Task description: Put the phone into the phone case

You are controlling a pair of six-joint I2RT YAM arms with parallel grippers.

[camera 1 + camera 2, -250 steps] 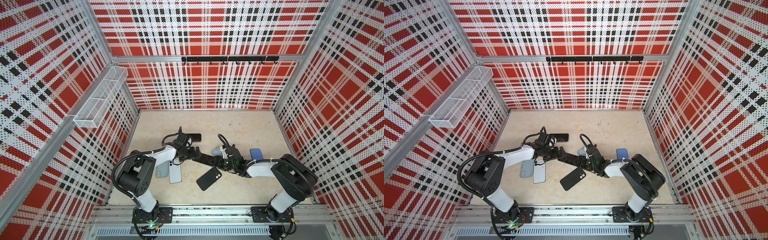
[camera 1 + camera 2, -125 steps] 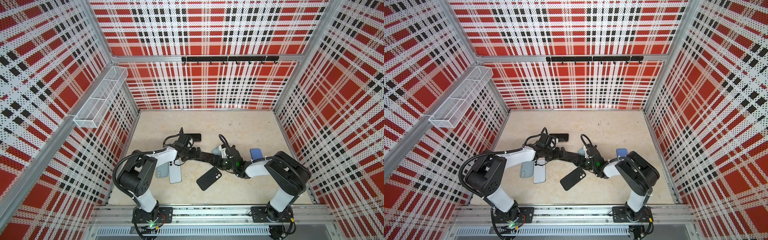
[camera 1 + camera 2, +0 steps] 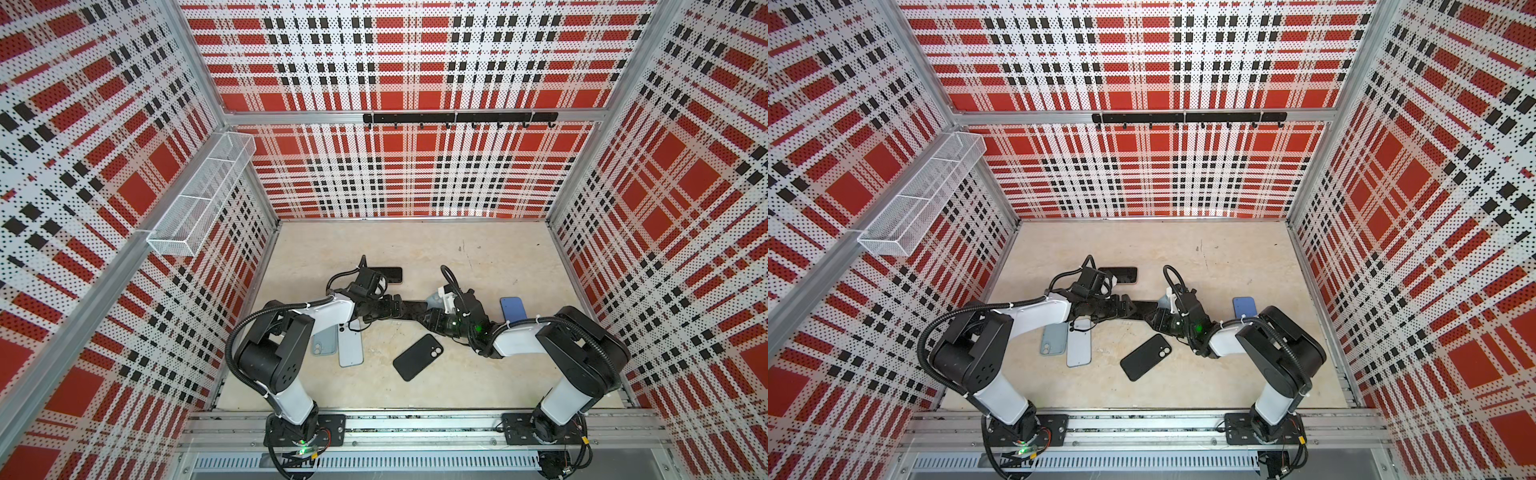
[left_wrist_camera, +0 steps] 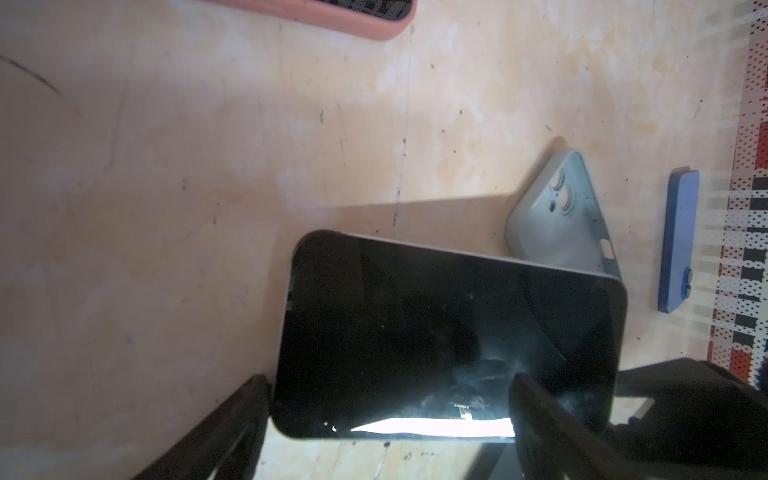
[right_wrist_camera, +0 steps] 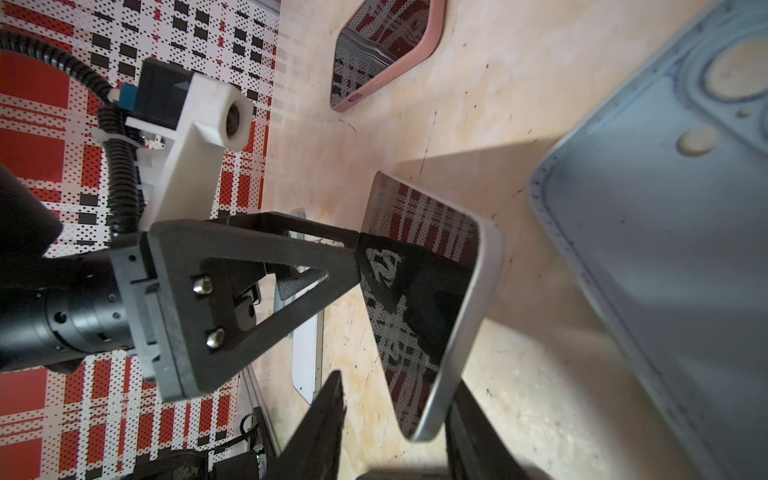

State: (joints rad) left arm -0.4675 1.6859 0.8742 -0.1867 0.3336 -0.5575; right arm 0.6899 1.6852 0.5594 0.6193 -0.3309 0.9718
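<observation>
- Right gripper [image 5: 399, 380]: fingers narrow, straddling the phone [image 5: 424, 299] end; gap shows on the screen side.
- Left gripper [image 4: 386, 376]: fingers wide, gripping the phone's long edges, holding it off the table [image 4: 166, 208].
- Empty grey-blue case [image 4: 557, 216] lies just beyond.

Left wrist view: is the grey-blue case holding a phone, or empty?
Empty: the grey-blue case shows bare lining, tabletop through its camera holes; the phone is outside.

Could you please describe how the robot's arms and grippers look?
The left arm and right arm have white links between black joint housings, each with a black corrugated cable. The left gripper and right gripper have black fingers, the left's an open triangular frame. The left wrist carries a white camera mount, the right a green light.
</observation>
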